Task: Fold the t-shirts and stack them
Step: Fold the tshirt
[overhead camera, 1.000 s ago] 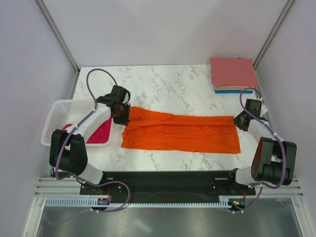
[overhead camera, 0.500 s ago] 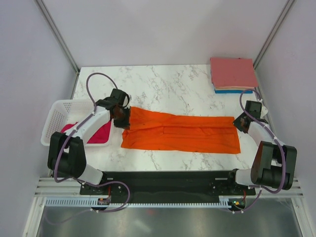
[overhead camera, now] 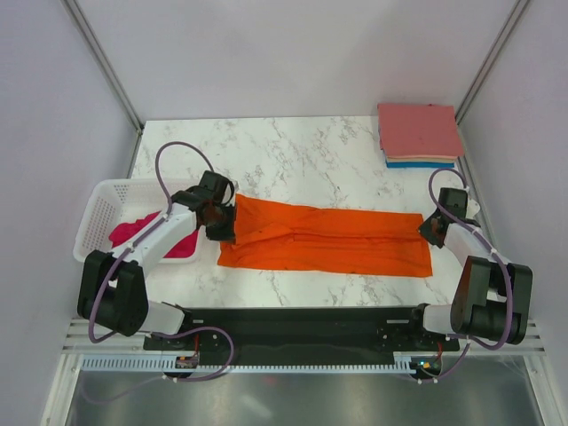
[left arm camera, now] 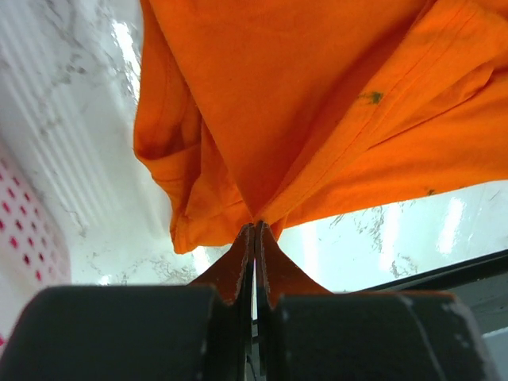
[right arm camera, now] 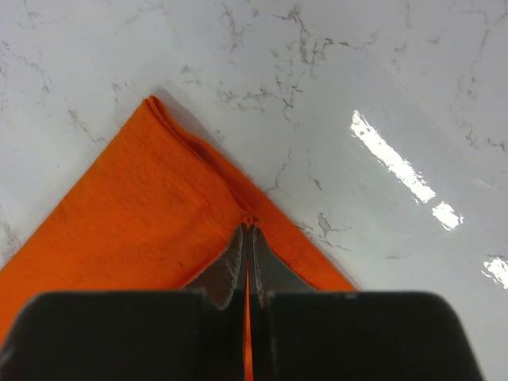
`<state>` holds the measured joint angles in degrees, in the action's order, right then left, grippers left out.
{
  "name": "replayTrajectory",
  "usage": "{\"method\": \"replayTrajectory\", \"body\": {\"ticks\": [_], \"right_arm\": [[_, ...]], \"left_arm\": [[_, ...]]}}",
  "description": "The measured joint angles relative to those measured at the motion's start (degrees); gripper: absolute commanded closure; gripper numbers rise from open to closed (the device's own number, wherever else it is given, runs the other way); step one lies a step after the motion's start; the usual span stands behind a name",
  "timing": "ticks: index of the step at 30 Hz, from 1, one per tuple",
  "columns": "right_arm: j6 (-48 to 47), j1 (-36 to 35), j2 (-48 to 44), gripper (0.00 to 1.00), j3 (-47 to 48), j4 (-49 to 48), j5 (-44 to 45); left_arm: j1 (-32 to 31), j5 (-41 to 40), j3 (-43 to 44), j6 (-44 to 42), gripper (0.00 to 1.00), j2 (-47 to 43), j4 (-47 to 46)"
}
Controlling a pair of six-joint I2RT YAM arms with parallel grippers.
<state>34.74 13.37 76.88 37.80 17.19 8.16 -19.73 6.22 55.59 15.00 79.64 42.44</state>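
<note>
Mid-fold: left gripper (overhead camera: 221,222) and right gripper (overhead camera: 429,227) have jaws clamped on opposite ends of the orange t-shirt (overhead camera: 328,241). Next, I judge, both must let go of that edge together.

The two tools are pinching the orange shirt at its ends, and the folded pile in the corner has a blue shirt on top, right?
Not quite. The top external view shows a salmon-pink shirt on top; the blue shirt is at the bottom, only its edge showing. The rest is right: the left tool and right tool each pinch an end of the orange shirt.
</note>
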Motion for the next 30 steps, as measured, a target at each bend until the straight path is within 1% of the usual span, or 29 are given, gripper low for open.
{"method": "replayTrajectory", "body": {"ticks": [6, 8, 10, 11, 12, 15, 19, 20, 22, 26, 30], "right_arm": [[-0.6, 0.0, 0.0, 1.0, -0.9, 0.0, 1.2], [-0.6, 0.0, 0.0, 0.98, -0.9, 0.0, 1.5], [-0.6, 0.0, 0.0, 0.87, -0.9, 0.0, 1.8], [-0.6, 0.0, 0.0, 0.83, -0.9, 0.1, 1.8], [-0.7, 0.0, 0.0, 0.77, -0.8, 0.4, 1.9], [-1.0, 0.0, 0.0, 0.72, 0.6, 3.6, 2.5], [-1.2, 0.0, -0.4, 0.72, 4.2, 7.5, 3.1], [-1.2, 0.0, -1.0, 0.73, 4.9, 7.9, 3.0], [-1.2, 0.0, -2.7, 0.74, 5.0, 8.1, 2.3], [-1.0, -1.1, -5.9, 0.73, 4.6, 6.3, -2.0], [-0.9, -3.6, -3.8, 0.74, 4.5, 3.6, -6.0]], "left_arm": [[-1.3, -0.1, -2.1, 0.2, 0.98, 0.4, 0.0], [-1.3, -0.1, -2.2, 0.2, 0.98, 0.4, -0.3], [-1.3, -0.1, -2.4, 0.2, 0.98, 0.4, -0.5], [-1.3, -0.1, -2.5, 0.2, 0.94, 0.4, -0.6], [-1.4, -0.1, -2.6, 0.2, 0.92, 0.4, -0.6], [-1.7, -0.1, -2.6, 0.3, 0.88, 0.4, -0.6], [-1.9, 0.4, -2.6, 0.2, 0.88, 0.4, -0.6], [-2.1, 0.5, -2.6, 0.3, 0.92, 0.4, -0.6], [-2.3, 0.6, -2.8, 0.3, 0.94, 0.4, -0.7], [-2.6, 0.6, -3.1, 0.3, 0.94, 0.4, -0.6], [-3.1, 0.5, -3.2, 0.4, 0.92, 0.2, -0.6]]}}
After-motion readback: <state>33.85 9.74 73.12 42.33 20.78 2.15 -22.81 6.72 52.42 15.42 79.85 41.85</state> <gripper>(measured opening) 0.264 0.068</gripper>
